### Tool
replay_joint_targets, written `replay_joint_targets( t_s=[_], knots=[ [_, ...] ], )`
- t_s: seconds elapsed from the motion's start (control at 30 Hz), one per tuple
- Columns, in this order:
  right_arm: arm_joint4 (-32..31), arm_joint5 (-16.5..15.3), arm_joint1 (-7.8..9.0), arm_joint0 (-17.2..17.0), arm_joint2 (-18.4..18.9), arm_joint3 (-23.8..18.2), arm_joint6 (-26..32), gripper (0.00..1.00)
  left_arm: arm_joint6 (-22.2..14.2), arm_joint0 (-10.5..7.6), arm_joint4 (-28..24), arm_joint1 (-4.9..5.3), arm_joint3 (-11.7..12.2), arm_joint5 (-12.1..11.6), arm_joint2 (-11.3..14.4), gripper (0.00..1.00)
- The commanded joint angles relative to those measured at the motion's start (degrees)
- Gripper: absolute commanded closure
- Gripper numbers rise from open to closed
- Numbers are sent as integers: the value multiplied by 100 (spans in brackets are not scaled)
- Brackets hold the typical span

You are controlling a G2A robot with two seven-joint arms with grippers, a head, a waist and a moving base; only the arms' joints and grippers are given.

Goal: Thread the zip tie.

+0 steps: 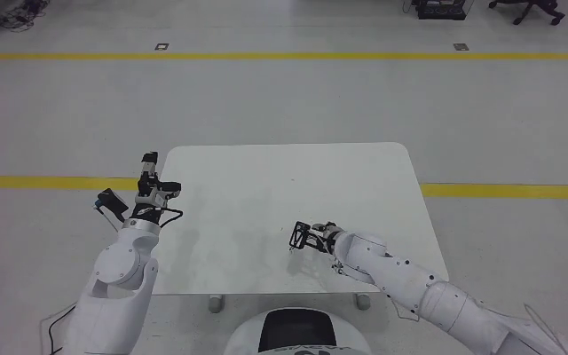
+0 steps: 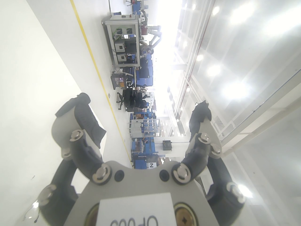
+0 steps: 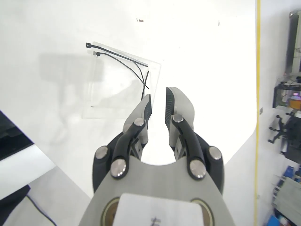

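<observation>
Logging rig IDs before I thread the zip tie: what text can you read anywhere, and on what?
"N": white sign in the room behind, left wrist view.
White label on the left gripper: cut off at the edge, upside down, unreadable.
White label on the right gripper: cut off, unreadable.

zip ties (image 3: 117, 55): black plastic | sheet (image 3: 122, 90): clear glossy plastic | surface (image 3: 70, 12): smooth matt | right gripper (image 3: 158, 92): brushed metal, ribbed pads

Bright, even overhead light; the table (image 1: 293, 186) washes out to near white. Left wrist view: ceiling lamps (image 2: 237, 12) flare into soft blooms. A blown-out glare band lies between them and the yellow floor line (image 2: 94, 59), which bows from wide-angle distortion.
</observation>
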Motion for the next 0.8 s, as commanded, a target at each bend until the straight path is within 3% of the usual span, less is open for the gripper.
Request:
replay_joint_targets(
  t_s=[0.0, 0.27, 0.5, 0.77],
  knots=[
    [195, -143, 42, -55, 184, 77, -191, 90, 0, 0, 0, 0, 0, 0, 0, 0],
    [513, -708, 91, -144, 514, 307, -512, 73, 0, 0, 0, 0, 0, 0, 0, 0],
    [559, -842, 25, -108, 520, 568, -680, 74, 0, 0, 0, 0, 0, 0, 0, 0],
    [741, -842, -113, 158, 230, 986, -864, 74, 0, 0, 0, 0, 0, 0, 0, 0]
  ],
)
